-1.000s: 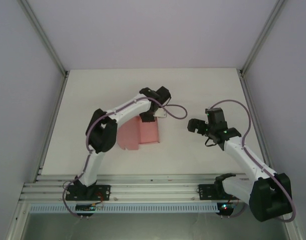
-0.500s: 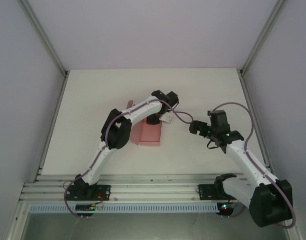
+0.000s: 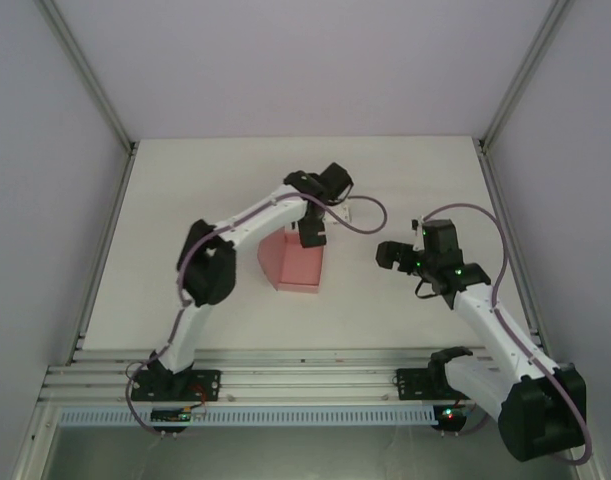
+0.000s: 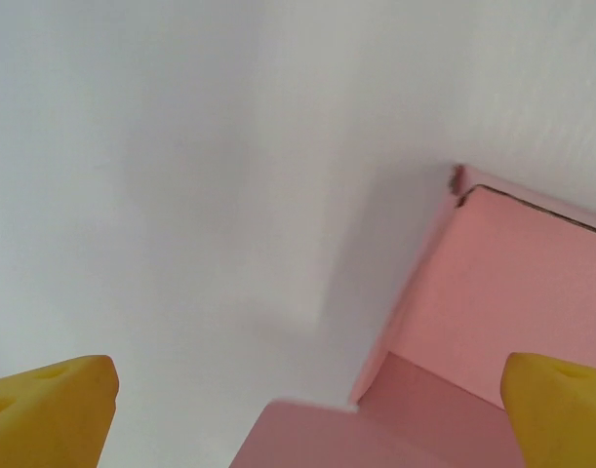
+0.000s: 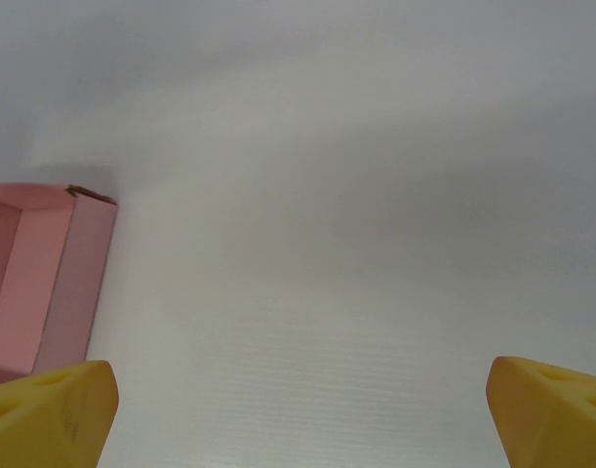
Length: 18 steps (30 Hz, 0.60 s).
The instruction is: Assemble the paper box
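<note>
My left claw point(image 4: 304, 414) hangs spread wide with nothing between its yellow fingertips point(image 4: 49, 409), directly above the far right corner of the plain pink thin-card paper box point(image 3: 293, 265). From my left wrist, that corner shows two raised walls meeting and a broad area of inner floor, and another pink panel lies just under the claw. My right claw point(image 3: 388, 254) is spread just as wide and empty, and it hovers to the right of the box, clear of it and turned towards it; my right wrist camera sees the box's near wall at the left edge of its view. The box sits open-topped, with a rounded flap folded out on its left side, on the white table point(image 3: 185, 200). My white left arm point(image 3: 247, 222) passes over the box's far left corner.
</note>
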### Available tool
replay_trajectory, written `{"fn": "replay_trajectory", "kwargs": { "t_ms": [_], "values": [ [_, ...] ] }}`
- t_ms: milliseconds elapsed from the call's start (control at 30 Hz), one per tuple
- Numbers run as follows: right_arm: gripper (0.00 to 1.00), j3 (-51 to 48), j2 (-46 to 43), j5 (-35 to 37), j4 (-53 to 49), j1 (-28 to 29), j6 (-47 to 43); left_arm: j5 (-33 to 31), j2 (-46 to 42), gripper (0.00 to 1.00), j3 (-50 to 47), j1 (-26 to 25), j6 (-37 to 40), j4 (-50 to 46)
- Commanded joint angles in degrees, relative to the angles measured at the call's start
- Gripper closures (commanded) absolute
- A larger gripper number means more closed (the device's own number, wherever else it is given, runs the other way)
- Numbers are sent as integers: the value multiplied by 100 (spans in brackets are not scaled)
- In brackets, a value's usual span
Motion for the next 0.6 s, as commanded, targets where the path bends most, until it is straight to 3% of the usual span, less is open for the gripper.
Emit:
{"fn": "replay_trajectory", "kwargs": {
  "t_ms": [0,100,200,267,367,567],
  "values": [
    [1,322,156,-416,256,38,-487,257,-1159,0,-656,257,-1251,1183],
    [1,541,539,-690,552,170,-725,256,-1989,0,-1569,547,-2958,2046],
    [1,1128,1301,-865,419,533,-1243,142,-2620,1,-2220,1040,-5286,2045],
    [1,1636,1932,-706,225,899,-1762,449,-3024,0,-2836,1428,-6290,2092],
    [1,2449,2902,-453,-145,1427,-2594,1209,-3554,0,-3794,1977,-7132,2420],
    [9,4311,4805,-487,-1183,1993,-3799,1386,-4264,0,-4954,2504,-7328,2741]
  ]
}}
